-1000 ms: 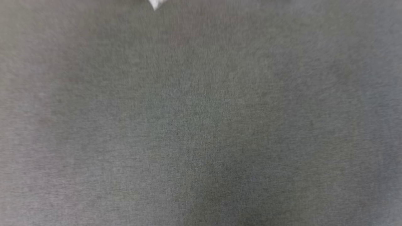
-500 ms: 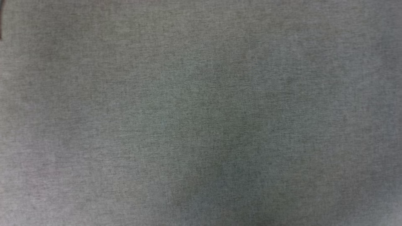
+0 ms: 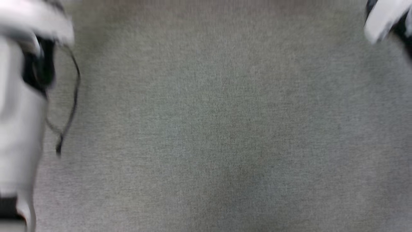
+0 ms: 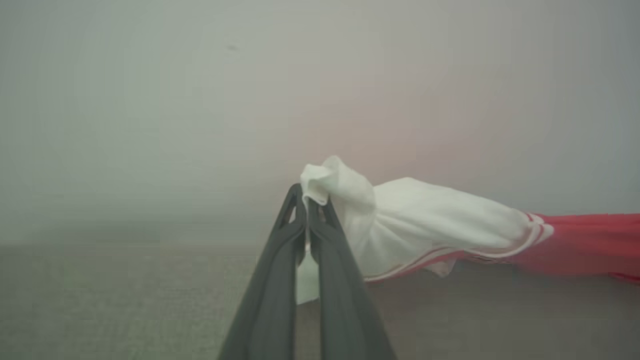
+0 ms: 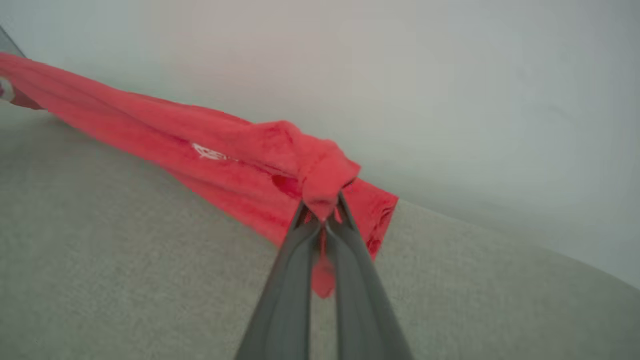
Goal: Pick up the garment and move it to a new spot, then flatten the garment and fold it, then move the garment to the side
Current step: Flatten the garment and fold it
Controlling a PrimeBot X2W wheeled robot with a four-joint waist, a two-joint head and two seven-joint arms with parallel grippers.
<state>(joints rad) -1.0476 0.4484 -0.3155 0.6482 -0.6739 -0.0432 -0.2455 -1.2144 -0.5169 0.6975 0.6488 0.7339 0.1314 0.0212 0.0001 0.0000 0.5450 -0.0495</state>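
The left gripper (image 4: 307, 202) has its 2 fingers pinched on a bunched white sleeve of the garment (image 4: 440, 225). The right gripper (image 5: 324, 212) is likewise clamped, on a knot of red cloth at the garment's other end. Between the 2 grips the garment runs as a stretched band just over the grey surface (image 5: 125, 260). In the head view, a blurred pale left forearm (image 3: 19, 129) with a black cable (image 3: 72, 96) is at the left edge, and the right arm (image 3: 383, 19) is at top right. A pale wall (image 5: 450, 75) lies behind.
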